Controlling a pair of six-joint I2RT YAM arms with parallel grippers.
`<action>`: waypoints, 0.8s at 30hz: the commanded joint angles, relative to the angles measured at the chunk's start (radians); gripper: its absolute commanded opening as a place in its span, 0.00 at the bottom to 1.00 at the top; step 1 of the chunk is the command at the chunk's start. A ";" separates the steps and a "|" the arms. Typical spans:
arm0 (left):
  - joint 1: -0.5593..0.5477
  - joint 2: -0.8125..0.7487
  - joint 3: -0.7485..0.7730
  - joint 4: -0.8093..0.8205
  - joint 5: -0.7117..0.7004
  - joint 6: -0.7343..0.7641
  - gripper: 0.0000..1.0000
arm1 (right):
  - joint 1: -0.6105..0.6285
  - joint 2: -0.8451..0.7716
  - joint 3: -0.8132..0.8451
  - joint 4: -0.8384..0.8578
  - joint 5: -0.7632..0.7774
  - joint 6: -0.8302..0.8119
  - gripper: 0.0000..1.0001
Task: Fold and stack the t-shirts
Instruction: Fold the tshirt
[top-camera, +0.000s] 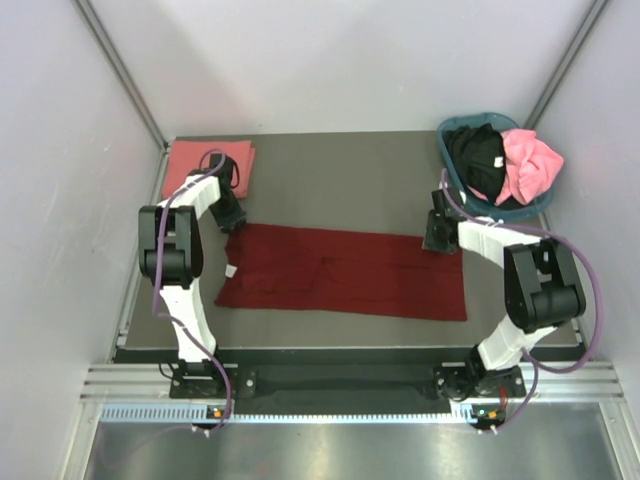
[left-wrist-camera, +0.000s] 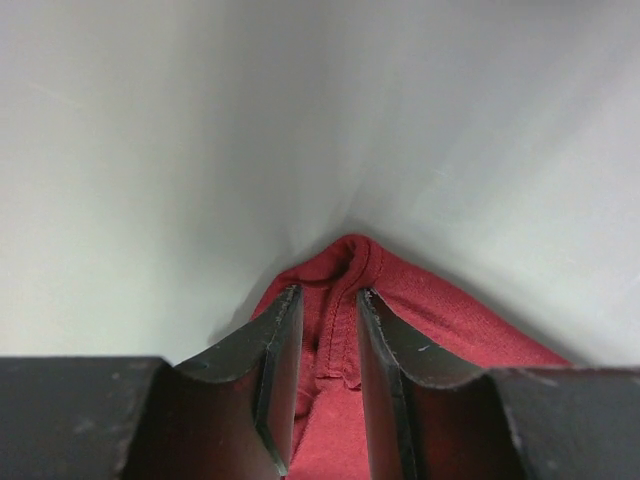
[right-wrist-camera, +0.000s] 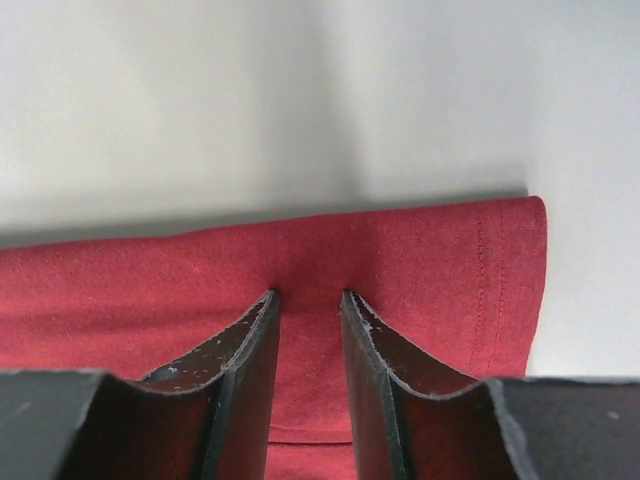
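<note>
Lying flat across the middle of the dark table (top-camera: 350, 160), the maroon shirt (top-camera: 345, 272) made a long band running left to right, its long edges roughly parallel to the table's near edge. The left gripper (top-camera: 232, 218) stood at the band's far left corner and the right gripper (top-camera: 438, 240) at its far right corner, both tips down at the cloth.

In the left wrist view, the fingers (left-wrist-camera: 280, 370) sat close together with a raised ridge of red cloth and a stitched seam lying loose between them, the cloth drawn to a peak just ahead of the tips. In the right wrist view, the fingers (right-wrist-camera: 250, 370) stood narrowly apart over flat cloth beside a hemmed edge; whether they gripped it I could not tell.

Bare table showed beyond the band's far edge, and a narrower strip lay along its near edge. The basket (top-camera: 446, 170) occupied the far right corner, just beyond the right gripper, and held the black shirt (top-camera: 478, 155) and the bright pink shirt (top-camera: 530, 165), which hung over the rim. The salmon shirt (top-camera: 190, 165) lay folded in the far left corner, just behind the left gripper. Pale walls closed in both sides.

A small white tag (top-camera: 231, 270) showed at the band's left edge, too small to read.
</note>
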 joint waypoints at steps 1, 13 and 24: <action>0.070 0.038 0.004 -0.056 -0.140 -0.017 0.34 | -0.026 0.049 0.056 0.070 -0.015 -0.064 0.33; 0.099 -0.049 0.072 -0.070 -0.022 0.025 0.40 | -0.015 0.004 0.136 0.017 -0.076 -0.053 0.36; 0.035 -0.207 0.058 -0.150 -0.022 0.044 0.43 | 0.040 -0.066 0.096 -0.011 -0.130 -0.027 0.38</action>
